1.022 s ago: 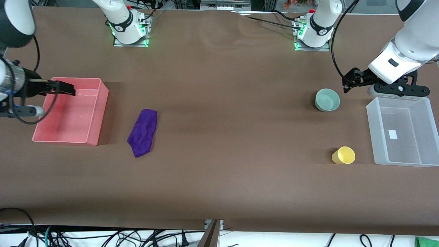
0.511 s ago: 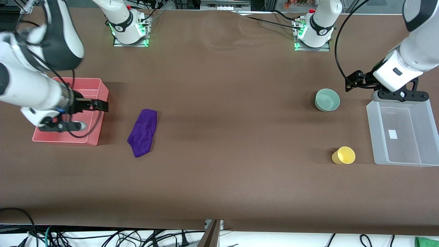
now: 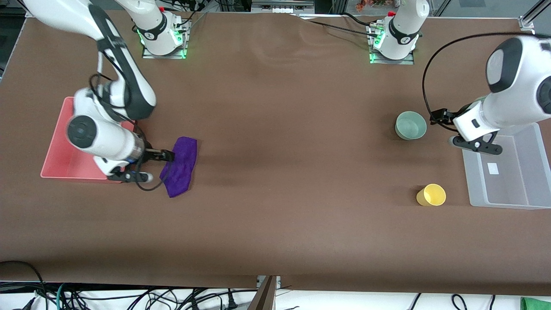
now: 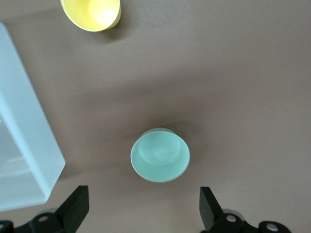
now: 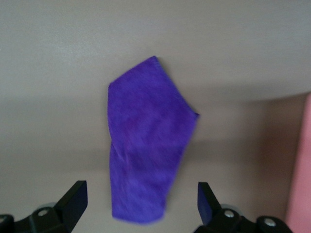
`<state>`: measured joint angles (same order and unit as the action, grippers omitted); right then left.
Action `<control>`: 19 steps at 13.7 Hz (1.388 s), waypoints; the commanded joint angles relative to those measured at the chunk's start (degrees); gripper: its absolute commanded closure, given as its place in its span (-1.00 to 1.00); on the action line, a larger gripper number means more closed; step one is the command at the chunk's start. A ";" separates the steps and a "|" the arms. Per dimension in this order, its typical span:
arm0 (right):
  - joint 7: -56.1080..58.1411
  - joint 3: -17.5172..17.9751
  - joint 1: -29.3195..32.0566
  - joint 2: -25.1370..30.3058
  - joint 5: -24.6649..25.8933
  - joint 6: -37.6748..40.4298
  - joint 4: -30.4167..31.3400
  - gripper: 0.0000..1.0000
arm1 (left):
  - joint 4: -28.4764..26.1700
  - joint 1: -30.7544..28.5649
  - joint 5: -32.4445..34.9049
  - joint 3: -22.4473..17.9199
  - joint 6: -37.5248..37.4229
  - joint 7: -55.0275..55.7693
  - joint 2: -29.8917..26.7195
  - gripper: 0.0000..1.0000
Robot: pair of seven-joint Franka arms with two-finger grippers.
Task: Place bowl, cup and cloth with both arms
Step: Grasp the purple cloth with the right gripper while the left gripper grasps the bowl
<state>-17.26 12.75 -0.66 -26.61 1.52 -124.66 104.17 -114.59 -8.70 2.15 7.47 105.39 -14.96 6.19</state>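
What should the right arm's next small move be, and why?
Probably lower the right gripper straight onto the cloth. Its fingers are open, the cloth lies flat on the table beside the pink bin, untouched. The left gripper is open beside the bowl.

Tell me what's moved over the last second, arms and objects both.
The right gripper swung from over the pink bin to the purple cloth, fingers open, nothing grasped. The left gripper moved from the clear bin's corner toward the mint-green bowl, also open and empty. The cloth, bowl, yellow cup and both bins have not shifted.
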 commanded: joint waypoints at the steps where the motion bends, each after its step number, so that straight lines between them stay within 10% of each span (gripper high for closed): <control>1: -1.82 0.17 -1.27 -4.06 0.41 -3.91 -0.19 -1.00 | -12.64 -1.05 0.75 1.05 10.59 -3.06 -2.76 -1.00; 9: -2.96 -0.10 -2.24 -4.60 3.58 -12.26 9.56 -0.94 | -28.32 -1.41 1.01 1.14 35.58 -26.33 1.63 -1.00; 11: -2.61 -0.18 -2.06 -4.60 3.67 -11.92 9.48 0.59 | -28.41 -1.49 4.15 1.14 39.09 -33.60 2.94 -1.00; 12: -2.69 -0.18 -2.06 -4.60 3.67 -11.83 9.30 1.00 | -28.50 -1.67 4.96 1.23 39.98 -35.47 3.47 -1.00; 16: -1.82 -0.18 -2.06 -4.33 3.67 -11.74 8.77 1.00 | -28.67 -2.54 7.34 1.23 43.32 -36.45 5.85 -0.99; 17: -1.82 -0.18 -1.98 -4.16 3.67 -11.39 8.60 1.00 | -28.68 -2.63 7.34 1.23 43.33 -36.45 5.85 -0.78; 19: -1.64 -0.18 -1.89 -3.81 3.67 -8.16 6.59 1.00 | -28.68 -2.55 7.34 1.23 43.33 -36.45 6.72 0.54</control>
<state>-19.10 12.26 -3.03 -31.74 4.46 -135.60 111.73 -143.07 -10.48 8.15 8.26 147.74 -50.43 12.23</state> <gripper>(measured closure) 0.885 0.189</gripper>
